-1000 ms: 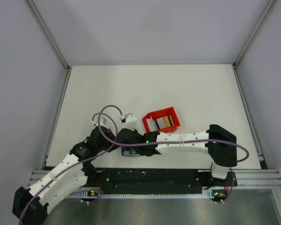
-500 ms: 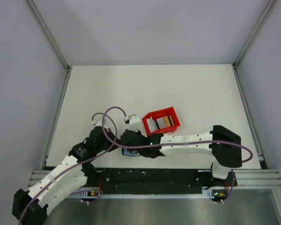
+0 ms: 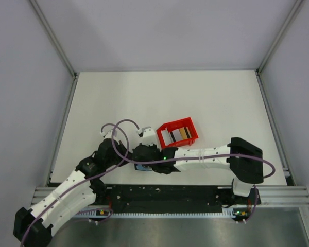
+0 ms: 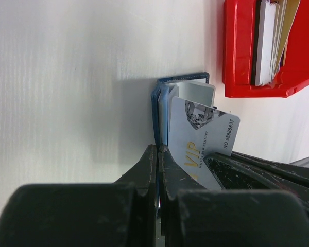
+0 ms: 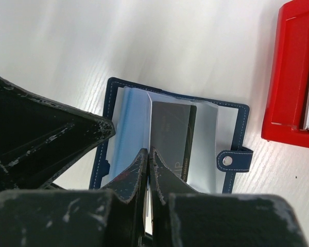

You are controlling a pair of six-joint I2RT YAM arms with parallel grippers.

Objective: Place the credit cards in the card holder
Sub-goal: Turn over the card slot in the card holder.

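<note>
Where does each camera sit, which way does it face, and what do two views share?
Top external: fixed above and behind, looking down on the table; left arm and right arm meet by the red bin.
Left wrist: on the left arm, looking along its shut left claw pinching the card holder's edge.
Right wrist: on the right arm, looking down its shut right claw gripping the VIP card over the holder.
Shared: both wrist views show holder, card, bin.
</note>
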